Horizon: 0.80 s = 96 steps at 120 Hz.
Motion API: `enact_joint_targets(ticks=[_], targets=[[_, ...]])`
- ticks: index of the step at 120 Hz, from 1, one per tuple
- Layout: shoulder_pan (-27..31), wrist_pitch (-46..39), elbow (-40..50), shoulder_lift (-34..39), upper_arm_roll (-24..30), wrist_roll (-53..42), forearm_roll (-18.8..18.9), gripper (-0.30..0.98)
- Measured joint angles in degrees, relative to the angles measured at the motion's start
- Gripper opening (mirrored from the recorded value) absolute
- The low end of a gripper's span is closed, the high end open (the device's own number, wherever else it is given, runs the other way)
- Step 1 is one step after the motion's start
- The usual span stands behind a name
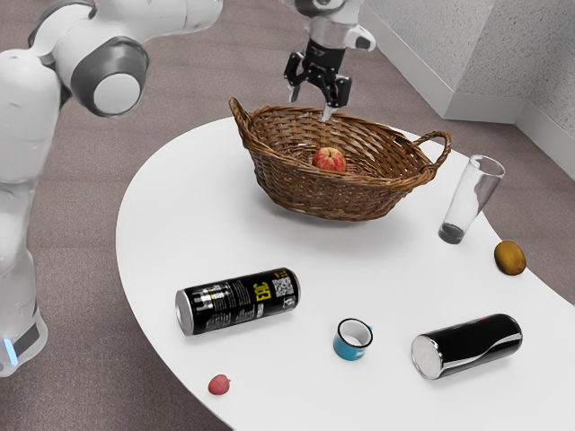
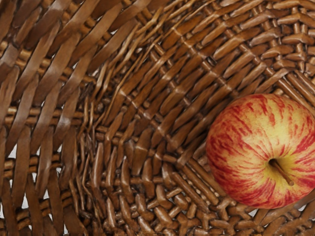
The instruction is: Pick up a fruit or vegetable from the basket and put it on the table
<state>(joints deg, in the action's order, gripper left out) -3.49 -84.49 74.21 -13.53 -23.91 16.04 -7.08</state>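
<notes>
- White tabletop (image 1: 404,278) down here, wicker basket (image 1: 314,193) standing on it!
- Gripper (image 1: 311,103) hovering above the basket, fingers spread, nothing between them.
- Apple (image 1: 329,160) inside, stem showing: centre over it, sink straight down, squeeze around its middle, then lift clear of the rim.

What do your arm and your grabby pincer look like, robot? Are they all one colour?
No, not all one colour! My arm is mostly white, smooth and rounded, with grey bands at some joints. One joint has a round white cap. Low down there's a small light-blue strip. My pincer is black and chunky, with two fingers that have pale tips.
</notes>
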Motion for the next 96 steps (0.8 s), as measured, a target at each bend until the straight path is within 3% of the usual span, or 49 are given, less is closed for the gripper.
enact_joint_targets(ticks=[32,96], targets=[[-0.7,-5.3,6.2,1.2,0.5,3.9,-0.2,0.69],[-1.0,-9.7,1.6,-5.2,4.0,6.0,-0.4,0.69]])
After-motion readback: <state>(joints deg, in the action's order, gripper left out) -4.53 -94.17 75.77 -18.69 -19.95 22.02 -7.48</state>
